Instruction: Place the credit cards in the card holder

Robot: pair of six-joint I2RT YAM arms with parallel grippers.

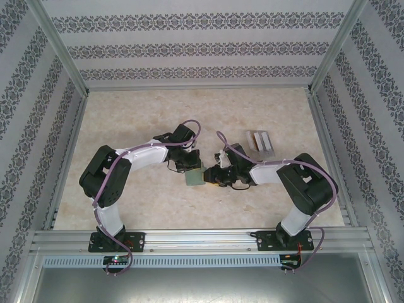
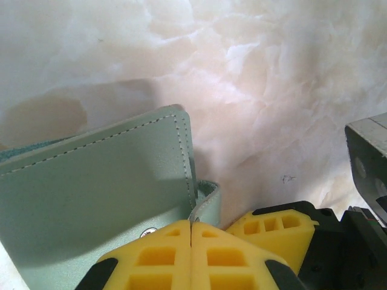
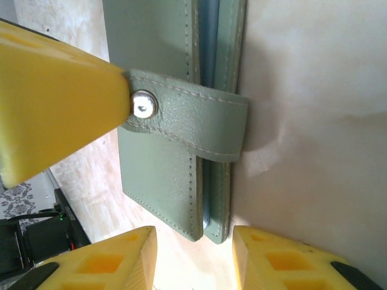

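- L gripper: fingers shut, pinching snap tab of card holder
- R gripper: jaws apart, straddling its end edge, not clamped
- Card holder: folded, betw. both grippers, mid table
- Inner sleeves: edge shows betw. the leaves

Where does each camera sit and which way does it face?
Top external: above, behind the bases, looking down on table; both arms show.
Left wrist: looks along shut left gripper pinching the card holder.
Right wrist: looks past open right gripper at the card holder's edge.
Shared: all three see the card holder.
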